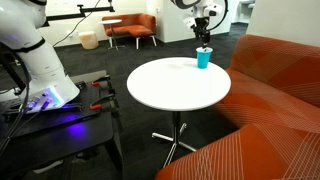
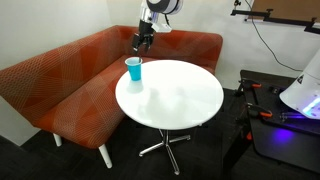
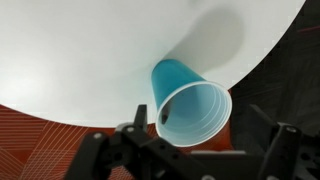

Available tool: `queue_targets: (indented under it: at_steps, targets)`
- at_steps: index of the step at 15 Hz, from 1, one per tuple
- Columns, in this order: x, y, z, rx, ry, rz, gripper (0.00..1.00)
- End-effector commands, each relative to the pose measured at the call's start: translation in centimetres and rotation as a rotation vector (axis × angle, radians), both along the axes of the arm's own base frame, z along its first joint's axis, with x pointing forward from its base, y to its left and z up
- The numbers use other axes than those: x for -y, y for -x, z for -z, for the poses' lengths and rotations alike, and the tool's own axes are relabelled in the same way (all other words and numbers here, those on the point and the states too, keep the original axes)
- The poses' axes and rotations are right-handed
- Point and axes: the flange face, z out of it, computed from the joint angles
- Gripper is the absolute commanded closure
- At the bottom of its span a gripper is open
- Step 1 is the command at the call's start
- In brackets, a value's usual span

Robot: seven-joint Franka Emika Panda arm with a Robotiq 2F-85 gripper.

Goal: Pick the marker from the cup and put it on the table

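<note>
Hovering over the cup [image 1: 204, 58], the gripper [image 1: 203, 38] spreads wide, holding nothing.

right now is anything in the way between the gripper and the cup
Nothing visible. The gripper hangs above the turquoise cup, and the wrist view looks into its open mouth with only air between. The white table around the cup is bare. I cannot make out the marker itself.

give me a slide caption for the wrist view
Wrist view: open end effector poised over the turquoise cup, which stands upright near the edge of the white table.
</note>
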Motion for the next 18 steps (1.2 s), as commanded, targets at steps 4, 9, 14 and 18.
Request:
queue_targets:
  at_steps: [4, 9, 14, 18]
  targets:
    - [0.1, -1.7, 0.9, -0.001, -0.013, -0.006, 0.03]
    - [0.2, -2.2, 1.3, 0.005, -0.011, -0.002, 0.18]
    - [0.3, -2.5, 1.4, 0.011, -0.012, 0.002, 0.22]
    - [0.3, -2.7, 1.5, 0.009, -0.015, 0.004, 0.28]
